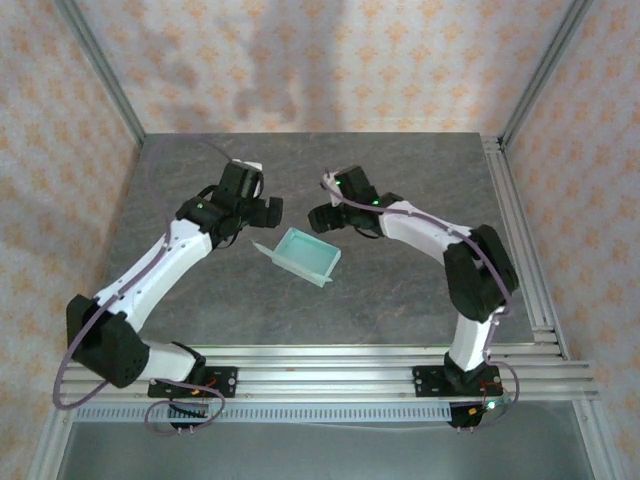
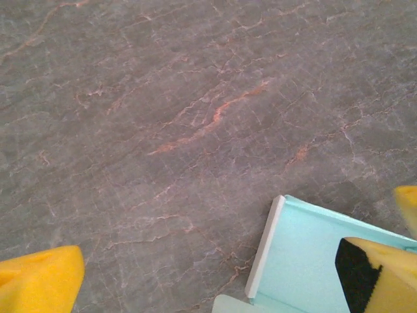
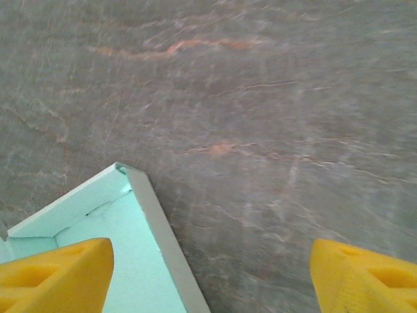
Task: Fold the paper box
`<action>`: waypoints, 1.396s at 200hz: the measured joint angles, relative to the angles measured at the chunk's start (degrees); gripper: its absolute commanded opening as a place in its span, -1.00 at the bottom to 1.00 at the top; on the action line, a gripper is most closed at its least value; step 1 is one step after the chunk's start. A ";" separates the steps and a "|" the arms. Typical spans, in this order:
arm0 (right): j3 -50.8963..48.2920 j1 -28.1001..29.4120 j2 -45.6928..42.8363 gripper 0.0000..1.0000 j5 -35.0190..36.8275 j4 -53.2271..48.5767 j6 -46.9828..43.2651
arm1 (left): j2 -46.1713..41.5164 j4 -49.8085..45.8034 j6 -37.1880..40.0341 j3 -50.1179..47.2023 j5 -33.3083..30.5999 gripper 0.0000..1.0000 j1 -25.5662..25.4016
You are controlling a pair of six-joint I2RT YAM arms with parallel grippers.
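A pale mint-blue, shallow rectangular paper box sits on the grey, stone-veined bench, near its middle and between the two arms. Its mouth faces up, and in the top view its flat floor is in plain sight from wall to wall, with the low walls standing around it. The box lies askew to the bench edges. Its long axis runs from far-left to near-right, so one corner points towards the arm bases. A long card flap runs along its near side and sticks out past both corners.

The left arm reaches forward and inward from its base, elbow low. Its end effector is just beside the box's far-left side and points down at the bench. In the left wrist view its yellow fingers stand wide apart with nothing clamped between them. One finger is over bare bench and the other over the box's floor, just inside a white-edged wall. I cannot tell whether that finger touches the card.

The right arm bends up at the elbow and stretches leftward, with its end effector near the box's far corner. Its yellow fingers are also spread wide and grip nothing. One hangs over the box's inner corner and the other over bare bench.
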 measured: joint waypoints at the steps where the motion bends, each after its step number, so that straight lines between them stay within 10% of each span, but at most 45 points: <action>1: 0.11 0.11 0.15 0.59 -0.02 -0.02 0.00 | -0.33 0.13 -0.02 -0.26 0.02 1.00 0.04; 120: 4.55 1.77 11.87 0.59 8.61 -2.97 2.62 | -6.91 5.44 -0.02 -4.96 1.75 1.00 2.01; 197: -14.84 -10.47 -5.95 0.58 14.99 -4.02 7.10 | -4.42 6.71 0.02 -4.68 4.96 1.00 2.01; 279: -19.58 -17.68 -14.91 0.40 5.73 -1.57 6.34 | -0.83 9.90 -1.51 -4.57 9.29 1.00 2.01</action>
